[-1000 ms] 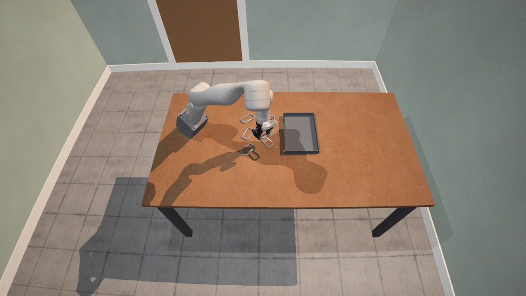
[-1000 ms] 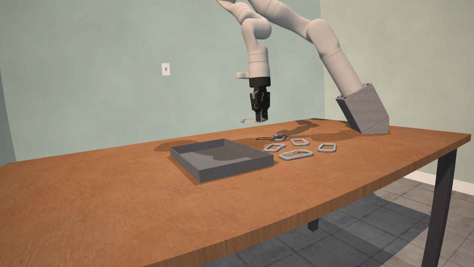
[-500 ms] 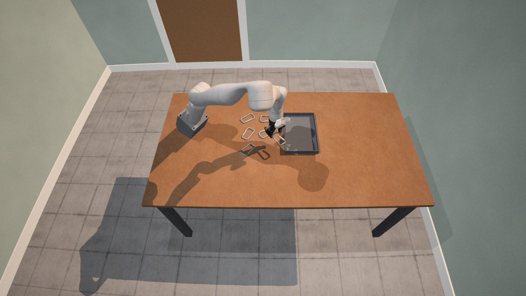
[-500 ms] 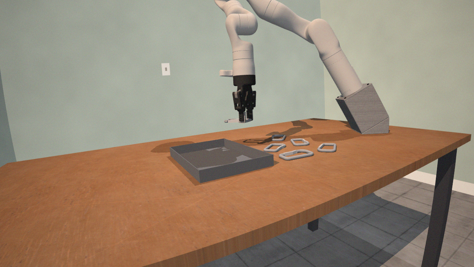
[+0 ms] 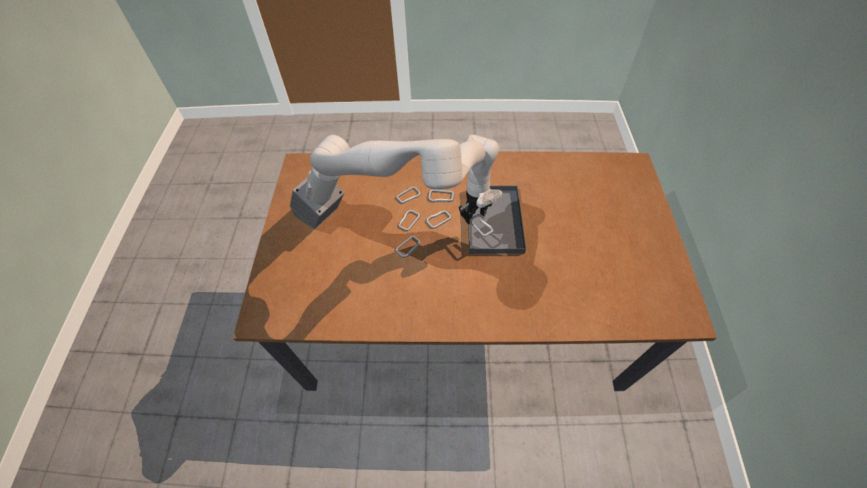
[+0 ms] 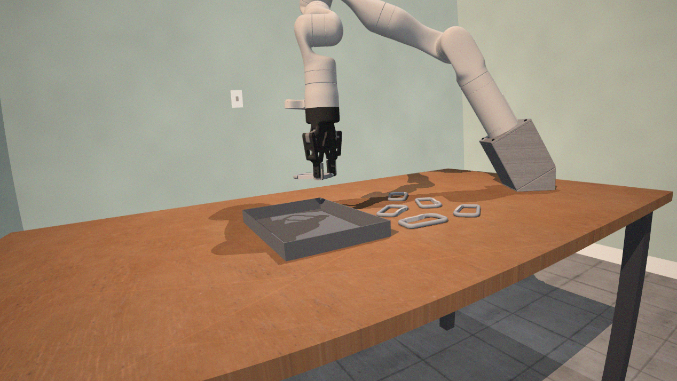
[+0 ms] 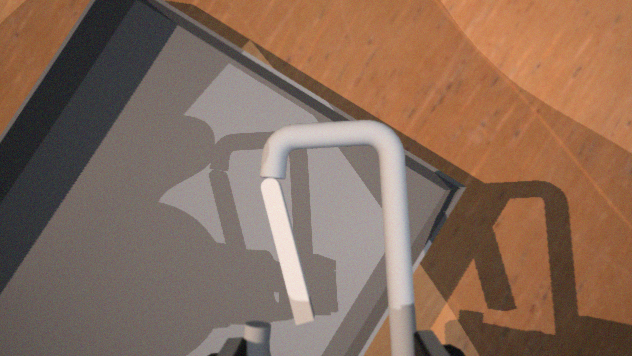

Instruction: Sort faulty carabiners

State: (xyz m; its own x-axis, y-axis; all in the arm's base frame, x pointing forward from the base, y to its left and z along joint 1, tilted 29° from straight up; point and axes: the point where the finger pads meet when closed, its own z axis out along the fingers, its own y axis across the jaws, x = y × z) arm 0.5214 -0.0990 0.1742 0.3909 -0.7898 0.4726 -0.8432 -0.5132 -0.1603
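My gripper is shut on a grey carabiner and holds it level in the air above the near corner of the grey tray. In the wrist view the held carabiner hangs over the tray floor, and its pale gate is swung inward, leaving a gap at the nose. From above, the gripper and held carabiner sit over the tray. The tray floor shows only shadows. Several other carabiners lie on the table left of the tray.
The loose carabiners lie in a cluster between the tray and the arm's grey base block. The nearest one lies a little apart toward the front. The tray has low raised walls.
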